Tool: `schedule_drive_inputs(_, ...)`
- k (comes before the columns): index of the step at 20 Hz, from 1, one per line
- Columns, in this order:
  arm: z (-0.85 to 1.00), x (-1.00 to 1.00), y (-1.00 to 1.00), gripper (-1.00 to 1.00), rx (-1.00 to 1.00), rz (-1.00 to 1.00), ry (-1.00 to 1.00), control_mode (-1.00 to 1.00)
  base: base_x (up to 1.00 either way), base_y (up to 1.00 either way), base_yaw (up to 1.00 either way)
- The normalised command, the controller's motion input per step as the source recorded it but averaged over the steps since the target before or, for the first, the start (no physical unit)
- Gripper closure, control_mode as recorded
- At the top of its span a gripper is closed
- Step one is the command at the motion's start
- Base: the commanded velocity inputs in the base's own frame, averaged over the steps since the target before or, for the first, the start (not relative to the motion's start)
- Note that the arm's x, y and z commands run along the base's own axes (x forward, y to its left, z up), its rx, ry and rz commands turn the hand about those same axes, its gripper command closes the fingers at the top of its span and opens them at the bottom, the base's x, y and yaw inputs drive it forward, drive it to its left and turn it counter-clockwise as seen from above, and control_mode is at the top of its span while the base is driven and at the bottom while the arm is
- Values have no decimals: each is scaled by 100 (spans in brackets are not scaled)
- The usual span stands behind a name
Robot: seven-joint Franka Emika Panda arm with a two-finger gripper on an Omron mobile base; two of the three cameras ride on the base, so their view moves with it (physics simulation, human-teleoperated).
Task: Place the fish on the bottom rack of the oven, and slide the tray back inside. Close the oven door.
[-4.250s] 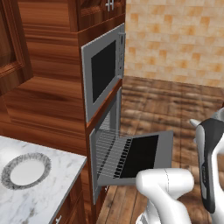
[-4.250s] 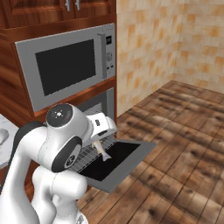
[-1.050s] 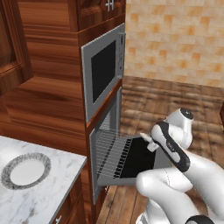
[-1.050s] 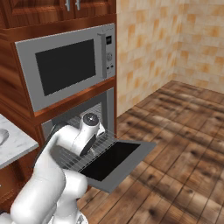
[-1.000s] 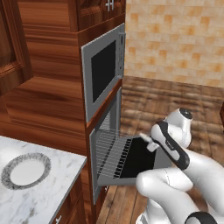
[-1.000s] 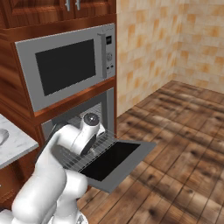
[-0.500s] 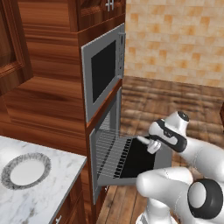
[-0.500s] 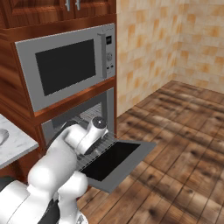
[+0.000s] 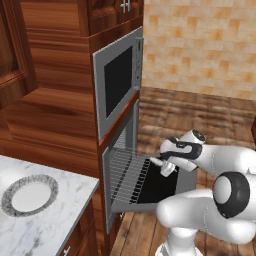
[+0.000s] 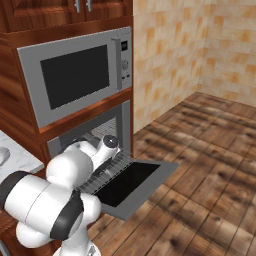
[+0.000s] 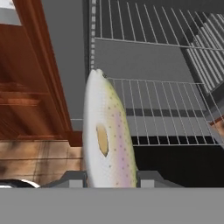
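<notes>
Nearest, at six o'clock in the hand view, the two-finger gripper (image 11: 109, 177) is clamped narrowly on a pale speckled fish with a pinkish flank (image 11: 106, 135), which stands on edge between the fingertips (image 11: 72, 178) and points toward twelve o'clock. Beyond the fish, the silver wire-grid bottom rack (image 11: 164, 111) is pulled out over the lowered grey oven door with its dark glass window (image 11: 175, 164); nothing lies on its bars, and a second wire shelf sits deeper in the grey cavity at twelve o'clock.

From the left base view, the gripper (image 9: 165, 168) hovers above the door (image 9: 155, 185), at the rack's (image 9: 127, 172) three o'clock edge. That view also shows a round white grey-rimmed plate (image 9: 29, 195), bare, on the marble counter (image 9: 55, 225) at eight o'clock. From the right base view, the arm covers much of the grey metal-framed oven (image 10: 120, 120), while the taller grey-framed unit (image 10: 75, 75) shows above at eleven o'clock.
</notes>
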Motion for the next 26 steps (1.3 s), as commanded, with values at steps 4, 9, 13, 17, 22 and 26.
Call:
schedule_drive_inputs(4,-28,26,16,100,-2,0,0,-100,0,0,0)
schedule_drive_inputs(9,-25,28,8,100,-1,0,0,-100,0,0,0)
schedule_drive_inputs(13,-21,29,0,100,0,0,0,-100,0,0,0)
schedule_drive_inputs(17,-20,22,0,100,0,0,0,-100,0,0,0)
schedule_drive_inputs(22,-12,0,0,100,0,0,-5,-100,0,0,0)
schedule_drive_inputs(26,-14,1,0,100,0,0,-13,-100,0,0,0)
